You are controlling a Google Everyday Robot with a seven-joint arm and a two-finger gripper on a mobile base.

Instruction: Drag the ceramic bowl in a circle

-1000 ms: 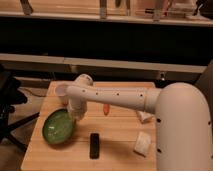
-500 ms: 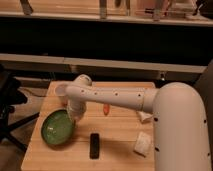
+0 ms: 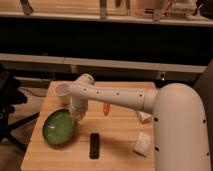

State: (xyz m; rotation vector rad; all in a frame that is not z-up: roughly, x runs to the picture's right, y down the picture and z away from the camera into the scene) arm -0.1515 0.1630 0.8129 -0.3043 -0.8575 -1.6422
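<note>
Ceramic bowl [image 3: 59, 127]: glossy green, wide and shallow.
It lies just beside the gripper [image 3: 76, 116], which is at its rim; the gripper is closed.

This looks like a lab or office test room: a small wooden worktop [image 3: 120, 135] stands before long dark counters [image 3: 110, 37], with a black office chair [image 3: 7, 95] at the left. The robot's gripper [image 3: 75, 116] hangs at the right rim of the ceramic bowl [image 3: 57, 129].

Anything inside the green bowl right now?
The bowl shows only bare green glaze inside. The gripper sits at its upper right rim and covers that edge, so nothing there can be checked.
</note>
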